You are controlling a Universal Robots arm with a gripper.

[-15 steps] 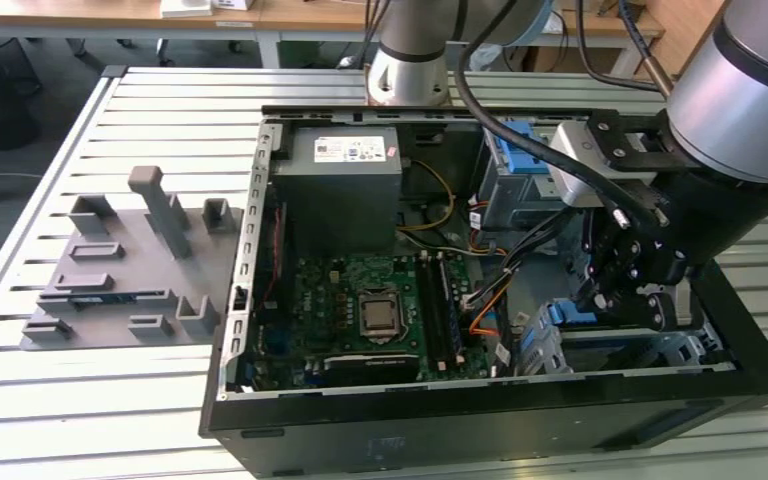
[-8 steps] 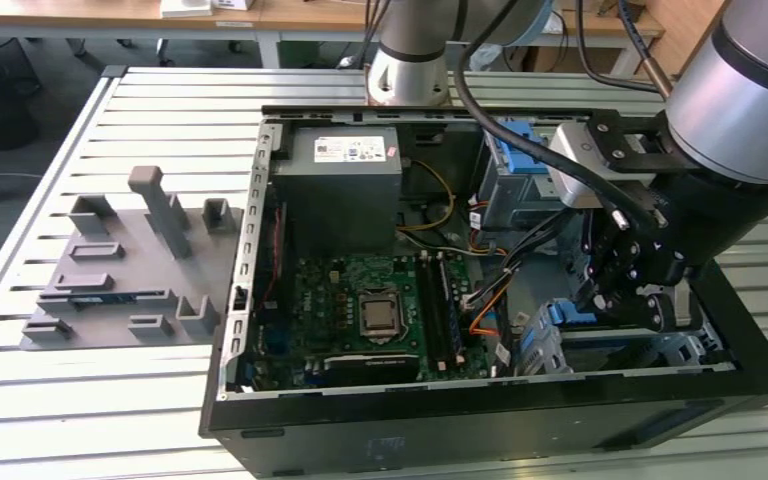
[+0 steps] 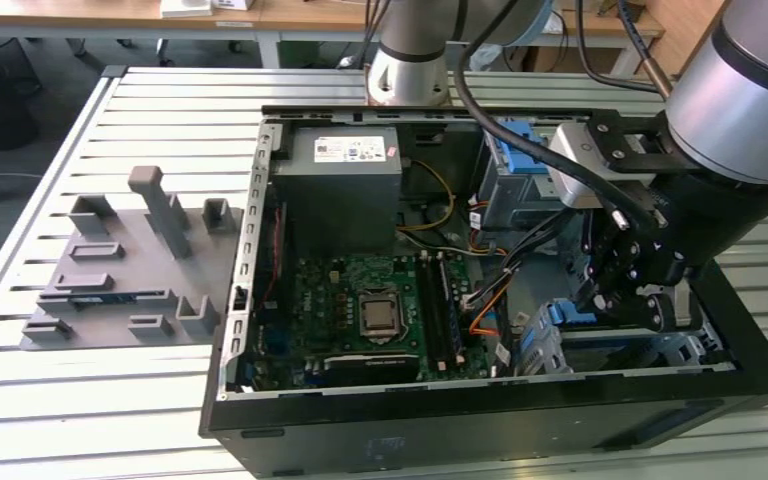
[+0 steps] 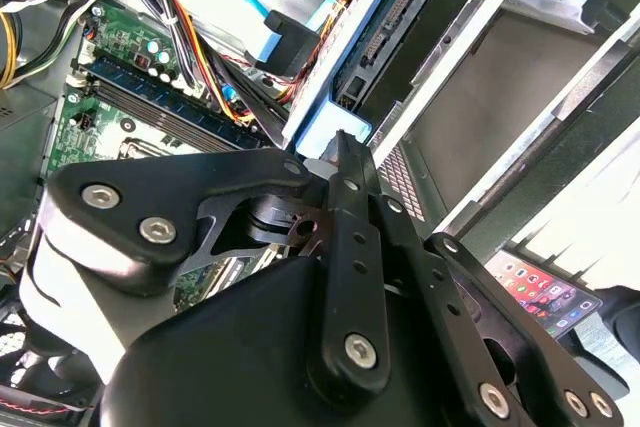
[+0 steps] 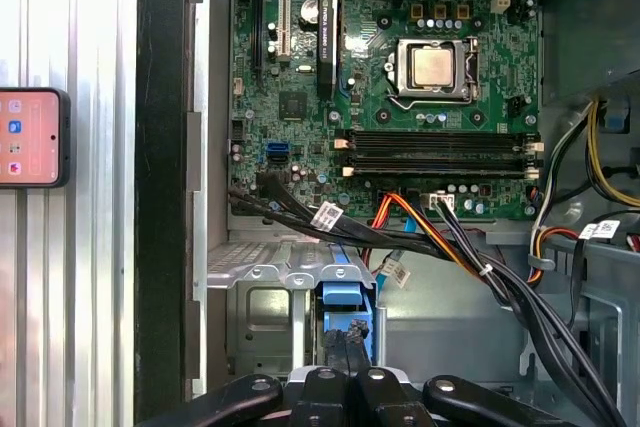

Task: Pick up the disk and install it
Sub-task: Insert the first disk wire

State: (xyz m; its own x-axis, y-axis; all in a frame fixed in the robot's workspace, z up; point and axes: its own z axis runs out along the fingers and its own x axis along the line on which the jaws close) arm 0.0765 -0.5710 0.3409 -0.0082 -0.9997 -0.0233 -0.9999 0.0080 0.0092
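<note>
A big table [image 3: 117, 400] made of long silver metal slats is holding everything up. An open black computer case [image 3: 491, 420] is lying on it, toward the exterior view's right. A flat grey holder [image 3: 124, 270] with little blocks sticking up is sitting on the slats at the exterior view's left, near the case but not touching it. In the first wrist view, a phone [image 5: 30, 137] with a lit pink screen is lying on the slats just outside the case's black wall.
</note>
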